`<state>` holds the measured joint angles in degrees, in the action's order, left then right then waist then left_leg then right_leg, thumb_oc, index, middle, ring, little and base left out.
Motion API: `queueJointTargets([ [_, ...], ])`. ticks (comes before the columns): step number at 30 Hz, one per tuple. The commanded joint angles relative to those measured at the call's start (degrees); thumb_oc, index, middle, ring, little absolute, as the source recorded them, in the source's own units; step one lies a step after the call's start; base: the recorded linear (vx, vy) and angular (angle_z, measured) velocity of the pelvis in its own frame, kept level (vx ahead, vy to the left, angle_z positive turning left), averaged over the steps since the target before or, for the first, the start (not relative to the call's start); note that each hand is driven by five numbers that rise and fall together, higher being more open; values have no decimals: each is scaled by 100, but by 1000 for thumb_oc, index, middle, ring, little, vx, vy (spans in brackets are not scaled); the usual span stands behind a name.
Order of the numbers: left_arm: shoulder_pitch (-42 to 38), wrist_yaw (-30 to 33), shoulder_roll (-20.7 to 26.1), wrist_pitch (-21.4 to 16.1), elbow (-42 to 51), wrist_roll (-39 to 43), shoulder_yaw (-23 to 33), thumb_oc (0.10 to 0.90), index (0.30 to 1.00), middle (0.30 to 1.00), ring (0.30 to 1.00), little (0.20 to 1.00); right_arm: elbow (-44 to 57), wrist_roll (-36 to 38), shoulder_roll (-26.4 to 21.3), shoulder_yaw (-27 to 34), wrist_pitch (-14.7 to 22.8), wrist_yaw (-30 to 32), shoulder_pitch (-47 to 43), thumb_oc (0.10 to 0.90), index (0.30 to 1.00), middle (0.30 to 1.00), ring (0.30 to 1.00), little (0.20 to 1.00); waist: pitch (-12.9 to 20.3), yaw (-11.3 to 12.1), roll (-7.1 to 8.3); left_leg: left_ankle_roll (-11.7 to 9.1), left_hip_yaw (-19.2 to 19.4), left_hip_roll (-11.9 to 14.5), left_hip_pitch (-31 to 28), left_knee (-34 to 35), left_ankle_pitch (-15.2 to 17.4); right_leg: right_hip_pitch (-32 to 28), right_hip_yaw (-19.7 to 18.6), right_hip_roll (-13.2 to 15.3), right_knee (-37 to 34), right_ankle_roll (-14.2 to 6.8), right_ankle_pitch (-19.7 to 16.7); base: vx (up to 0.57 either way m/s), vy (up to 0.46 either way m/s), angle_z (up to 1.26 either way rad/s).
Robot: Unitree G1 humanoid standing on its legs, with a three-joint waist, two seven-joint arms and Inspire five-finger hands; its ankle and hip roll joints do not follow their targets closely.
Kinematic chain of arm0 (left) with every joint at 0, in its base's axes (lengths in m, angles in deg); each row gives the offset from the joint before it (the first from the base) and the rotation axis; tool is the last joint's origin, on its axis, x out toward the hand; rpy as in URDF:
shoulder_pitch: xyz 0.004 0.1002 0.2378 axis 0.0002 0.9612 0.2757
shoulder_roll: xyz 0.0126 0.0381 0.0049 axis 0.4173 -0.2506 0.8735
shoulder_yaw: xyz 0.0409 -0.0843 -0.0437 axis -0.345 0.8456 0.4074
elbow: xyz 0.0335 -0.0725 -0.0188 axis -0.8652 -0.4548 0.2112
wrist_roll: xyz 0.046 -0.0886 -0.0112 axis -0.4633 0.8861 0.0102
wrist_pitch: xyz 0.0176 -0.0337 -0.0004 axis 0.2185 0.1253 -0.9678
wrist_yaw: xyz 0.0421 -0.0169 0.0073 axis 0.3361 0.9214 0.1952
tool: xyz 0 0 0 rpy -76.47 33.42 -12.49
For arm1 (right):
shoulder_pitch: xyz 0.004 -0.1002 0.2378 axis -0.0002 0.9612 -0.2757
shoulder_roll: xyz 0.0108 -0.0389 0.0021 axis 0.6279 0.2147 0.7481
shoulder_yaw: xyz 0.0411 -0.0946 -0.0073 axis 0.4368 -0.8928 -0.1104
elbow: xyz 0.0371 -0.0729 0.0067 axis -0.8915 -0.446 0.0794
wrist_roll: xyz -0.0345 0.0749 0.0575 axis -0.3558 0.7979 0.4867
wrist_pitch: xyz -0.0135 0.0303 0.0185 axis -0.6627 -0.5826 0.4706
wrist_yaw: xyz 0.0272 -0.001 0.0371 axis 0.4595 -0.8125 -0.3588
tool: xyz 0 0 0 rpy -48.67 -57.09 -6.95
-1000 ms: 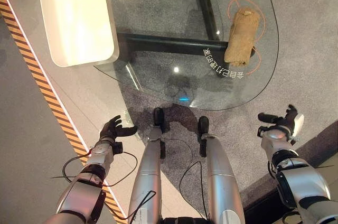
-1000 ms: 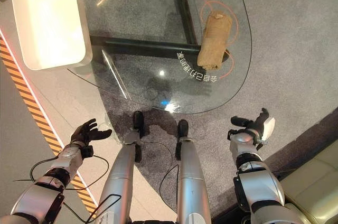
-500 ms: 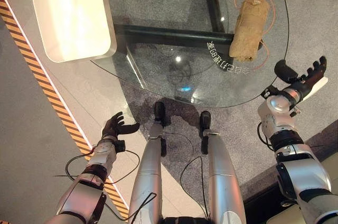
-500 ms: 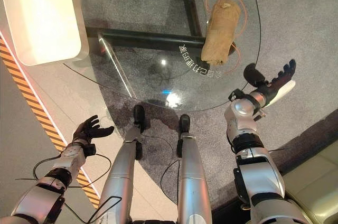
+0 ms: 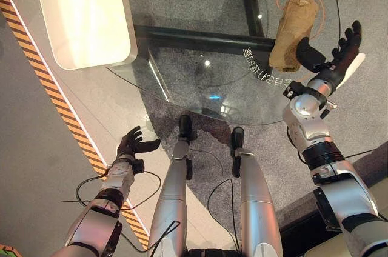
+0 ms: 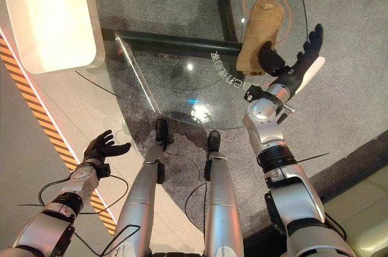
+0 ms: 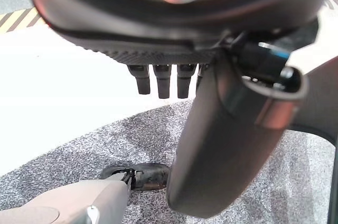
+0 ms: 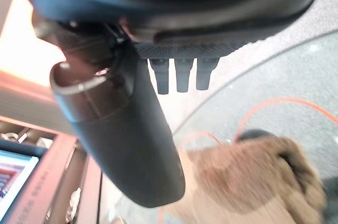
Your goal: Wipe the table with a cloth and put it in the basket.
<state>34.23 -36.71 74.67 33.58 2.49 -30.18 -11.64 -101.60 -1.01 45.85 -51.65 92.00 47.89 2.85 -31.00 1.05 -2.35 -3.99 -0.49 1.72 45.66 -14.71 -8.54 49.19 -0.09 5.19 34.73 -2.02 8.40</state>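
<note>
Right robot hand [image 5: 332,62] spread beside brown cloth [image 5: 293,33] on glass table [image 5: 200,81]; white basket [image 5: 85,11] holds nothing.

Striped floor tape [image 5: 36,75] edges smooth grey floor [image 5: 357,117].

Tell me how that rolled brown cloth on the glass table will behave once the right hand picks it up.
The cloth looks like soft, fuzzy fabric loosely rolled, so it will probably sag and unroll when lifted. It seems light, and on the smooth glass table it would likely slide easily if pushed. The open right hand hovers just beside it.
</note>
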Motion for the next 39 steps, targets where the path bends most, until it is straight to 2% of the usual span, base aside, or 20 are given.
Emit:
queueJointTargets([
  [1,241,106,-43,-165,-162,-24,-83,800,900,900,900,900,614,-343,-207,-43,-4,-100,-187,800,900,900,900,900,121,-107,-156,49,-144,-63,-101,-716,909,-293,177,350,-1236,-258,-793,0,0,0],
  [8,289,116,-145,-227,-130,-115,-152,800,900,900,900,900,562,-471,-90,-421,-683,-152,-447,800,900,900,900,900,121,-27,-204,48,-126,-84,-179,-635,863,-359,234,394,-1284,-228,-803,5,1,1],
  [21,321,101,-267,-181,-119,-229,-270,800,900,900,900,900,62,-342,-12,-745,-1322,-86,-1002,800,900,900,900,900,121,121,-279,77,-128,-122,-190,-714,866,-353,295,447,-1179,-195,-786,3,1,1],
  [32,372,120,-373,-182,-157,-216,-422,800,900,900,900,900,-593,-554,-37,-809,-1327,711,-1478,800,900,900,900,900,121,222,-377,119,-169,-174,-185,-753,868,-308,299,462,-1096,-202,-805,8,4,0],
  [39,337,105,-418,-175,-128,-175,-519,800,900,900,900,900,-920,-667,-43,-931,-1463,773,-1727,800,900,900,900,900,121,270,-427,138,-198,-207,-114,-814,881,-224,304,475,-1046,-203,-814,0,0,0],
])
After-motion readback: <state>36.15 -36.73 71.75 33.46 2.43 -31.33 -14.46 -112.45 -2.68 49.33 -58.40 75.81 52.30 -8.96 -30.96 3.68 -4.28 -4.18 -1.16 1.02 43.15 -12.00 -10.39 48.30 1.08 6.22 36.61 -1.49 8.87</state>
